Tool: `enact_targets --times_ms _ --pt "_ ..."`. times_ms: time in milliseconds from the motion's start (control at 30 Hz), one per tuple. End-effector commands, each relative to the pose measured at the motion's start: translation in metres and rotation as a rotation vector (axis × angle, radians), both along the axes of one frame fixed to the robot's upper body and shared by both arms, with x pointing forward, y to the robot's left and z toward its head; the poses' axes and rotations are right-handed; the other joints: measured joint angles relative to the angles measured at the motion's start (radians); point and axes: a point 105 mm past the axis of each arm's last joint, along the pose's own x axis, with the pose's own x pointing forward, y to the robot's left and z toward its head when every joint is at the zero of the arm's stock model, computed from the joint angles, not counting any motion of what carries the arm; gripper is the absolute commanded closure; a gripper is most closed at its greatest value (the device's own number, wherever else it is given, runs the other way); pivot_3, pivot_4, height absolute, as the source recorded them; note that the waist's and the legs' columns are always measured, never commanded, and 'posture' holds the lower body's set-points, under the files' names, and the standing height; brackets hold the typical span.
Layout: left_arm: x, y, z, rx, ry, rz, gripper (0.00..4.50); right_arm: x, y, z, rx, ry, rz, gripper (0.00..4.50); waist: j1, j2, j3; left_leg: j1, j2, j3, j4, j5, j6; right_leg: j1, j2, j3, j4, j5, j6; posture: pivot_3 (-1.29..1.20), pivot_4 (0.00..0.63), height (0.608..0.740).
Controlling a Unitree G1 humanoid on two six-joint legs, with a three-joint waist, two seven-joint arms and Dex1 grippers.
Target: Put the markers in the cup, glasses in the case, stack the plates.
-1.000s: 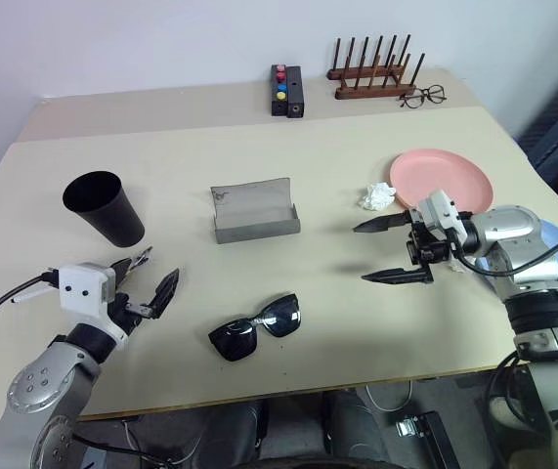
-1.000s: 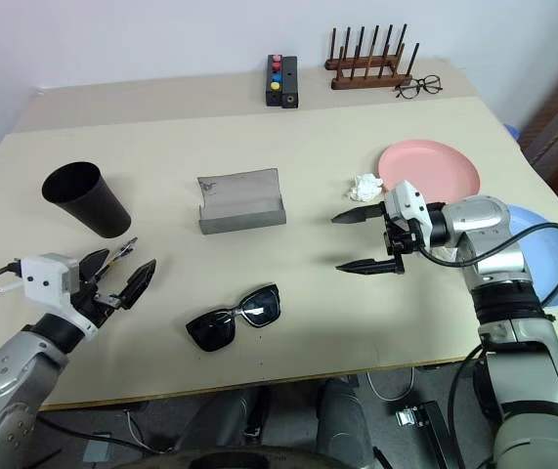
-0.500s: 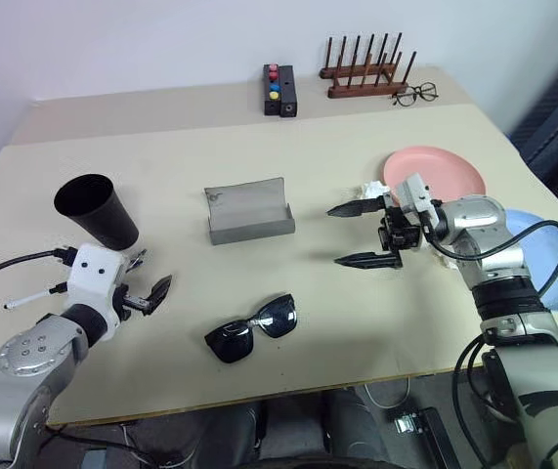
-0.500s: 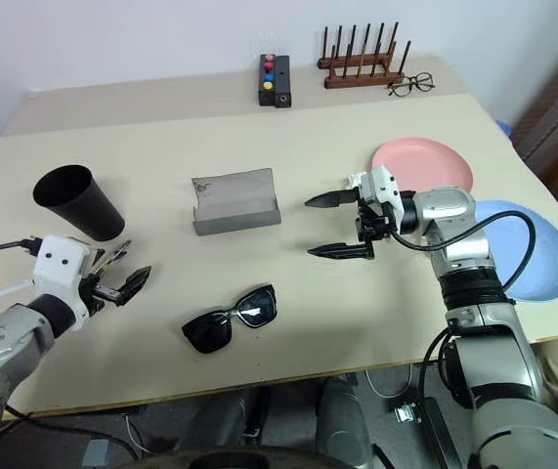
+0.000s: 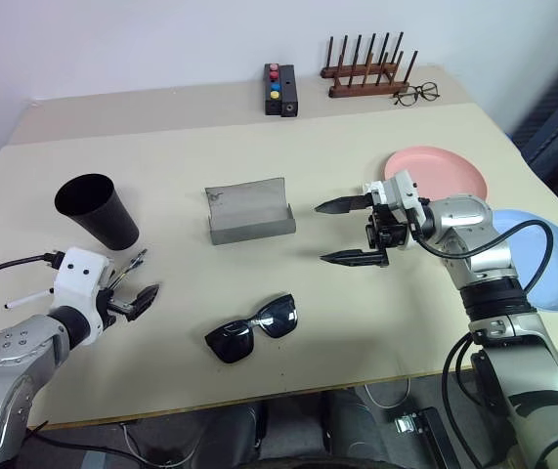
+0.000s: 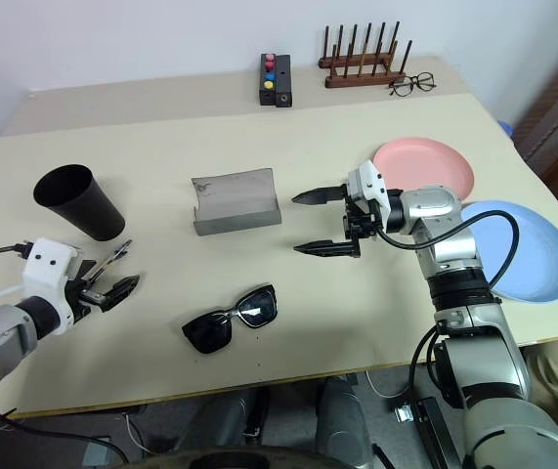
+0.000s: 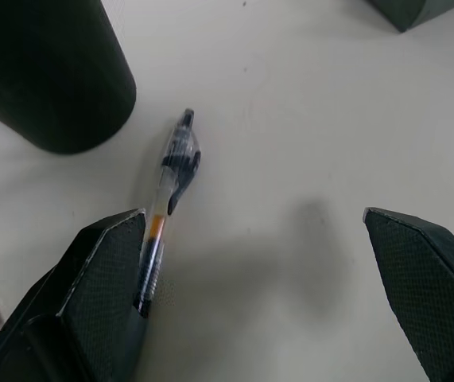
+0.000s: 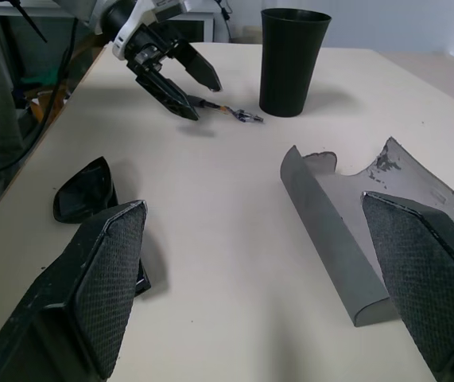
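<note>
The dark clipped marker [image 7: 171,203] lies flat on the table [image 5: 357,322], just near of the upright black cup [image 5: 96,209] at the left. The left gripper [image 5: 129,294] hovers over it, fingers spread wide and empty, so the marker step looks to be the one in hand. Next, that gripper likely must straddle the pen's barrel and close. The sunglasses [image 5: 252,329] lie near of the open grey case [image 5: 250,213] at mid-table. The right gripper [image 5: 350,233], jaws wide and empty, hangs right of the case. The pink plate [image 5: 441,171] and the blue plate [image 5: 552,269] lie unstacked at the right.
</note>
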Motion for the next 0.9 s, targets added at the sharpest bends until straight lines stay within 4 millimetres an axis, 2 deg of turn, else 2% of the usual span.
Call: enact_targets --times_ms 33,333,533,733,900 --pt "0.0 0.015 0.007 0.037 0.006 0.038 0.0 -0.003 0.004 0.006 0.015 -0.037 0.013 0.09 0.0 0.0 0.0 0.0 0.0 0.0 0.0 0.0 0.0 0.0 0.0 0.0 0.0 0.0 0.0 0.0 0.15 0.74" --pt "0.004 0.04 -0.002 0.095 0.116 -0.001 0.0 -0.005 0.001 0.007 0.022 -0.04 0.003 0.09 -0.001 0.0 0.0 0.0 0.0 0.0 0.0 0.0 0.0 0.0 0.0 0.0 0.0 0.0 0.0 0.0 0.15 0.74" --pt "0.011 0.058 -0.023 0.136 0.222 -0.047 0.0 -0.007 0.0 0.008 0.032 -0.042 -0.012 0.09 0.0 0.002 0.0 0.001 0.0 0.0 0.0 0.0 0.0 0.0 0.0 0.0 0.001 0.0 0.0 0.0 0.15 0.74" --pt "0.013 0.042 -0.031 0.127 0.29 -0.196 0.0 -0.009 -0.001 0.011 0.029 -0.046 -0.034 0.09 0.002 0.009 -0.003 0.001 0.0 0.0 -0.001 0.0 0.0 0.0 -0.001 0.0 0.002 0.0 0.0 0.0 0.15 0.74" --pt "0.01 0.032 -0.035 0.114 0.329 -0.262 0.0 -0.011 -0.003 0.012 0.026 -0.045 -0.047 0.09 0.002 0.01 -0.003 0.001 -0.001 0.0 -0.001 0.0 0.0 0.0 -0.001 0.0 0.002 0.0 0.0 0.0 0.15 0.74"
